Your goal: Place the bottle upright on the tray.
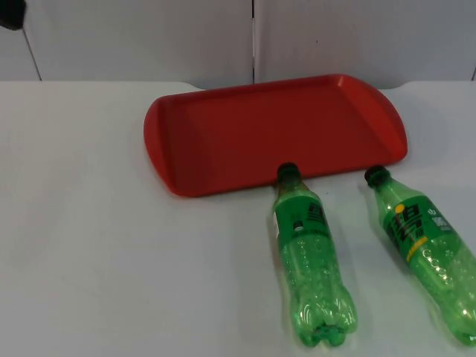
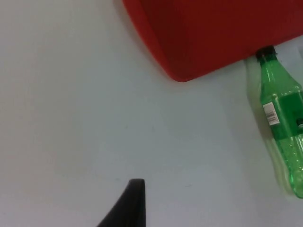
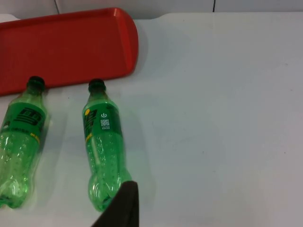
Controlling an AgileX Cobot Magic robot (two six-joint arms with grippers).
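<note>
Left gripper (image 2: 128, 203): hung above bare white table (image 1: 89, 245), near the tray's rounded end; finger spread could not be told. Right gripper (image 3: 123, 205): hung over the base of the right bottle (image 1: 428, 256); spread likewise could not be told. Red tray (image 1: 275, 134): flat at table's far side. Two green bottles: both lying on the table, caps toward the tray. Left bottle (image 1: 309, 268): cap touching the tray's near rim.
</note>
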